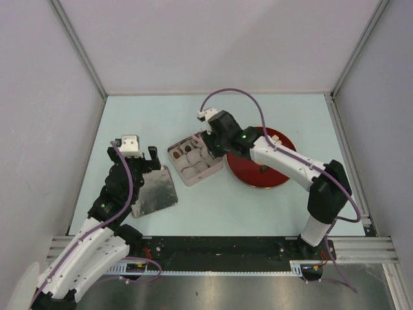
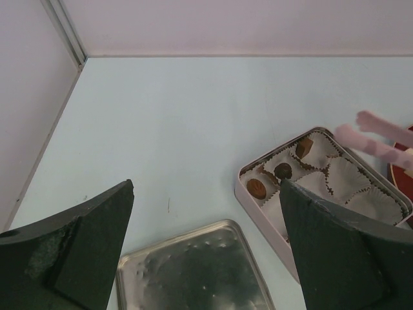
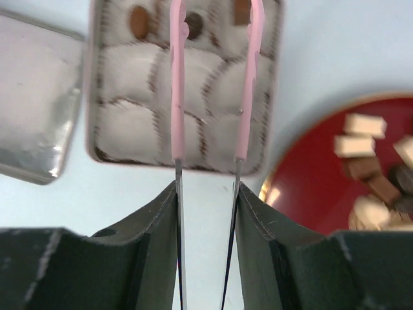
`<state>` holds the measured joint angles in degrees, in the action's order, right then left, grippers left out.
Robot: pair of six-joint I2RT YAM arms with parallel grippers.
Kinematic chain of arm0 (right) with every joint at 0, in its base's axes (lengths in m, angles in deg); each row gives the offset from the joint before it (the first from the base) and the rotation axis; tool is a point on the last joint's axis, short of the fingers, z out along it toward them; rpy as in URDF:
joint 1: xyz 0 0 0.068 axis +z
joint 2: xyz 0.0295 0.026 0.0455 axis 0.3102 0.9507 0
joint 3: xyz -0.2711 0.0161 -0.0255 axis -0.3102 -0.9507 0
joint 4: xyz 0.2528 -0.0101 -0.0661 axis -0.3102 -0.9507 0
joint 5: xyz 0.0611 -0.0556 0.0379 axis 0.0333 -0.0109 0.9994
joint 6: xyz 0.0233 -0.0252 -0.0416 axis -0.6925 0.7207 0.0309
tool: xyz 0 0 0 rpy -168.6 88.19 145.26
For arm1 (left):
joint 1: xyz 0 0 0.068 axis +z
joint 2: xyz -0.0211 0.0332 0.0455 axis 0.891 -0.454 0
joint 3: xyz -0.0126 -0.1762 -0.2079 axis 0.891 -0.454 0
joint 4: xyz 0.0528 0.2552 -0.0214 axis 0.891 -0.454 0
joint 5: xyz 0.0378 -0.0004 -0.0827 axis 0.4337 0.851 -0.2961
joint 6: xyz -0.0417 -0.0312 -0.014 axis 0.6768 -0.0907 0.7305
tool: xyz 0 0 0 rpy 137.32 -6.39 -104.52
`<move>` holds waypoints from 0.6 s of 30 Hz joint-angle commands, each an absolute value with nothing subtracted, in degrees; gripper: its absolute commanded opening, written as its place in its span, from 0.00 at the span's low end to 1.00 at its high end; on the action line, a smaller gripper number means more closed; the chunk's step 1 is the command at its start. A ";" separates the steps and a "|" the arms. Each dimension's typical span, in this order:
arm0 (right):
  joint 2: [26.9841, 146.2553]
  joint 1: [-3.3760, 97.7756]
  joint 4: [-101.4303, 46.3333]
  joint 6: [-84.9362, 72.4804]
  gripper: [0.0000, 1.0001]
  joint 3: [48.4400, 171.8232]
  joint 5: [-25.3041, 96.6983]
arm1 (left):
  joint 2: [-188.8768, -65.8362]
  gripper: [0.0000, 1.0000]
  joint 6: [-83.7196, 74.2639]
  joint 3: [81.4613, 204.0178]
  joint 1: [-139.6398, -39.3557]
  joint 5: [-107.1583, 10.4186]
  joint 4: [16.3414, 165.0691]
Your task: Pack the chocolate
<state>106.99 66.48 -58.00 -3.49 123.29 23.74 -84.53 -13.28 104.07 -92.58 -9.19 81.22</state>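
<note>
Top external view: on the left, the left gripper (image 1: 134,160) hangs with jaws wide open over the metal lid (image 1: 155,192) on the worktop (image 1: 258,206). Next right, the square tin (image 3: 90,77) holds three pieces of chocolate (image 2: 257,188) along its far-left edge. The right gripper (image 3: 206,194) has its jaws clamped on pink tweezers (image 3: 176,97), prongs apart above the tin. Rightmost, more chocolate sits on the red plate (image 3: 310,168).

I see bright, even light, soft shadows. Right wrist view blurs the tin (image 3: 92,97); the lid (image 3: 32,97) beside it glares.
</note>
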 commanded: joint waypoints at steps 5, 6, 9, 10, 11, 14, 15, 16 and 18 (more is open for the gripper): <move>95.81 59.92 -62.37 -9.95 0.40 111.94 18.39 | -85.43 1.00 -12.88 104.14 -92.27 -9.43 83.33; 94.24 59.39 -62.72 -10.92 0.41 109.84 18.04 | -85.52 1.00 -12.79 104.23 -92.27 -9.52 83.42; 92.29 57.01 -63.95 -12.85 0.41 106.67 17.16 | -85.87 1.00 -12.79 104.23 -92.27 -9.61 83.33; 91.07 56.57 -64.22 -13.82 0.41 104.48 17.07 | -85.70 1.00 -12.79 104.23 -92.27 -9.61 83.42; 90.53 55.70 -64.39 -14.35 0.41 103.59 17.07 | -85.87 1.00 -12.79 104.15 -92.27 -9.61 83.42; 88.95 53.67 -64.92 -15.76 0.42 100.07 16.72 | -86.14 1.00 -12.79 104.23 -92.27 -9.79 83.42; 88.60 52.71 -65.18 -16.11 0.42 99.37 16.63 | -86.05 1.00 -12.70 104.23 -92.27 -9.79 83.33; 88.07 52.27 -65.27 -16.29 0.42 98.66 16.46 | -86.14 1.00 -12.70 104.23 -92.27 -9.87 83.33; 87.63 51.39 -65.36 -16.73 0.43 96.64 16.37 | -86.23 1.00 -12.70 104.23 -92.18 -9.87 83.42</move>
<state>90.64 53.08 -65.06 -14.05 98.86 18.17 -86.08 -13.26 104.07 -92.58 -9.26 81.22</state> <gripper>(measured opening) 0.425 0.996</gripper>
